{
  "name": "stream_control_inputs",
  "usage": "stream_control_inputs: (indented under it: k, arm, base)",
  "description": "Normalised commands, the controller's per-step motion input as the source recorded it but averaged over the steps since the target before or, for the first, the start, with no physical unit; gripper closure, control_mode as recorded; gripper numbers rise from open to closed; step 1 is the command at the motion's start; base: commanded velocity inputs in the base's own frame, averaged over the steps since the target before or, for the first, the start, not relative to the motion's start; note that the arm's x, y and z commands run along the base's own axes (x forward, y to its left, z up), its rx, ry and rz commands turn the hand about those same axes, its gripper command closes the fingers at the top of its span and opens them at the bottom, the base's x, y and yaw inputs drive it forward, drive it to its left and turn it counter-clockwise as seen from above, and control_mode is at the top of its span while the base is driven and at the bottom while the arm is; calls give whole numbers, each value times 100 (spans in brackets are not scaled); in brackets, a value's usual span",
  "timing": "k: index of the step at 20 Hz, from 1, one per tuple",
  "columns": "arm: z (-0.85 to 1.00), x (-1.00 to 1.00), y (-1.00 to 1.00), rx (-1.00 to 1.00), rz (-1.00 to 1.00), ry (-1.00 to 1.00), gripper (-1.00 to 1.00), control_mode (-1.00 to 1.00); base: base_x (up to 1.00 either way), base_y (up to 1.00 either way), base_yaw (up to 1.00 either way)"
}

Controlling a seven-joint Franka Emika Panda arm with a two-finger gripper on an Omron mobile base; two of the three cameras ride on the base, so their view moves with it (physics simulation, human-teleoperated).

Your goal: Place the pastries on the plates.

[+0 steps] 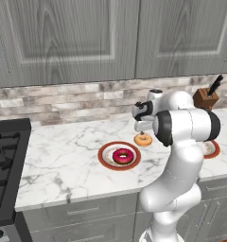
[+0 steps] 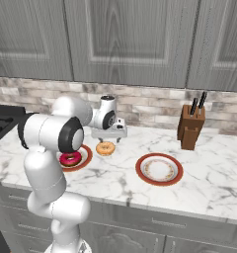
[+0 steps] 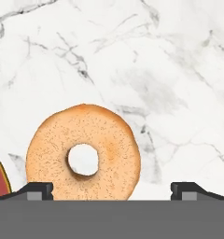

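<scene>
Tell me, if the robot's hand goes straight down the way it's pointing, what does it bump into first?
Most likely the plain doughnut on the counter. The gripper points down with fingers wide open; the doughnut lies off-centre, so one finger may land on it.

We saw grey wood-grain upper cabinets (image 1: 68,38) across the top, a brick backsplash (image 1: 63,101) mid-frame, a white marble counter (image 1: 63,160) below, grey drawers (image 1: 77,215) at bottom, a black stove (image 1: 4,165) at left, and a knife block (image 2: 191,127) at right.
</scene>
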Motion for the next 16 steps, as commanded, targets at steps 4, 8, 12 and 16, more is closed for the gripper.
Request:
stream_control_inputs:
  k: [4,8,12,16]
  arm:
    - [-14,0,0,0,0,0,-100,-100]
    - [-34,0,0,0,0,0,-100,-100]
    - [-24,0,0,0,0,0,-100,-100]
    - [0,0,-11,0,-1,-3,-100,-100]
  base:
    - [0,0,0]
    - [0,0,0]
    - [0,0,0]
    - [0,0,0]
